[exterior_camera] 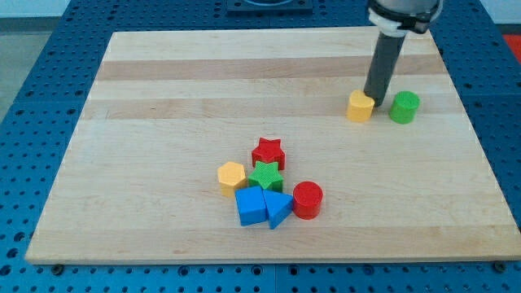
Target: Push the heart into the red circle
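The yellow heart [360, 106] lies at the view's upper right of the wooden board [163, 98]. My tip [376, 100] stands just at the heart's upper right edge, between it and a green circle [404, 107]; it looks to be touching the heart. The red circle [308, 199] lies lower down near the board's middle, at the right end of a cluster of blocks, well down and left of the heart.
The cluster beside the red circle holds a red star [268, 151], a green star [265, 177], a yellow hexagon [231, 176], a blue cube [251, 206] and a blue triangle [278, 209]. The blue triangle almost touches the red circle.
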Available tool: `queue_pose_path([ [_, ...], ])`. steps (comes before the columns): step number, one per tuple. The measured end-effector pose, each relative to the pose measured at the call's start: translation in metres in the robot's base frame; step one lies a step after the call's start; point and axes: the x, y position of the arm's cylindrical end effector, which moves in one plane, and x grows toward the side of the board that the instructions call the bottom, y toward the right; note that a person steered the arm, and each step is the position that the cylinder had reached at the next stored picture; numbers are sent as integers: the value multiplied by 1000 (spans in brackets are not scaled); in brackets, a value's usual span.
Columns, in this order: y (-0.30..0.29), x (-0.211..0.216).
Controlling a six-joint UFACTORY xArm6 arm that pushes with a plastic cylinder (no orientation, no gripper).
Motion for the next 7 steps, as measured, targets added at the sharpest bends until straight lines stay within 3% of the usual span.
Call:
queue_pose_path([
  [3,-58,8],
  [7,-80,93],
])
